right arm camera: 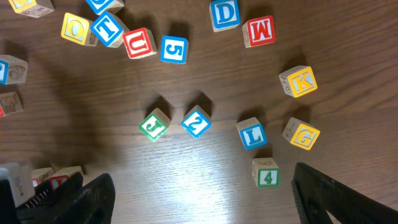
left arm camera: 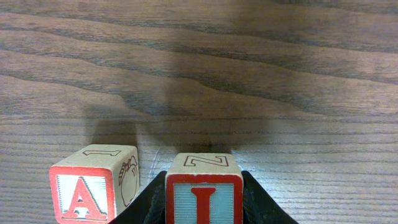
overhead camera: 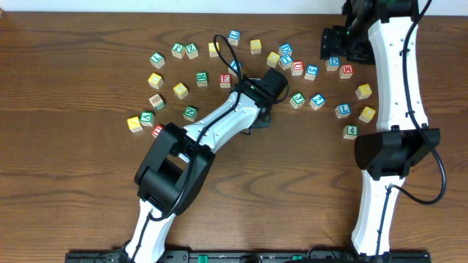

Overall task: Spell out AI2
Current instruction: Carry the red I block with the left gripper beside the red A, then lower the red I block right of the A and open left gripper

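Note:
In the left wrist view my left gripper (left arm camera: 203, 180) is shut on the red "I" cube (left arm camera: 203, 198), one black finger on each side of it. The red "A" cube (left arm camera: 83, 194) stands just left of it, a narrow gap between them. In the overhead view both cubes are hidden under my left arm (overhead camera: 234, 117). The blue "2" cube (right arm camera: 196, 122) (overhead camera: 317, 101) lies loose to the right, next to a green "J" cube (right arm camera: 153, 126). My right gripper (right arm camera: 205, 202) hangs open above the table, short of the "2", with nothing between its fingers.
Several loose letter cubes lie scattered in an arc across the back of the table (overhead camera: 88, 190). Near the "2" are a blue "L" (right arm camera: 252, 134), a green "4" (right arm camera: 267, 173), a yellow "G" (right arm camera: 302, 135) and a yellow "K" (right arm camera: 299, 81).

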Robot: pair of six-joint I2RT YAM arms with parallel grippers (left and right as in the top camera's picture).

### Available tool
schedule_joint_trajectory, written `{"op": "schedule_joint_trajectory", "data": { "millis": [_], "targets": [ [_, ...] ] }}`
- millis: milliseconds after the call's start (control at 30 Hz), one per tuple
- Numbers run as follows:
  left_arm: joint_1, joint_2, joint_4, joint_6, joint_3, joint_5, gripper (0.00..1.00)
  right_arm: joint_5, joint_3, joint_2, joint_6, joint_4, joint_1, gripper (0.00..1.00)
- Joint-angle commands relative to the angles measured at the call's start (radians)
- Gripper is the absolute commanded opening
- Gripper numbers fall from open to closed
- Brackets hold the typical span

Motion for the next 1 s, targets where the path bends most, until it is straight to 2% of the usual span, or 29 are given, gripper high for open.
{"op": "schedule_joint_trajectory", "data": {
  "millis": [0,733,833,967],
  "targets": [
    [0.008,0.013,-0.003,-0.034,-0.005,-0.025,0.28,0.008,-0.005,-0.017,-0.011,-0.004,0.008,0.86],
    [0.029,0.013,0.014,-0.084,-0.036,-0.016,0.28,0.008,-0.005,-0.017,-0.011,-0.005,0.008,0.86],
    [0.029,0.013,0.014,-0.085,-0.035,-0.016,0.34,0.008,-0.005,-0.017,-0.01,-0.005,0.008,0.86],
    [0.029,0.013,0.012,-0.085,-0.035,-0.016,0.34,0.008,-0.005,-0.017,-0.011,-0.005,0.008,0.86]
  ]
}}
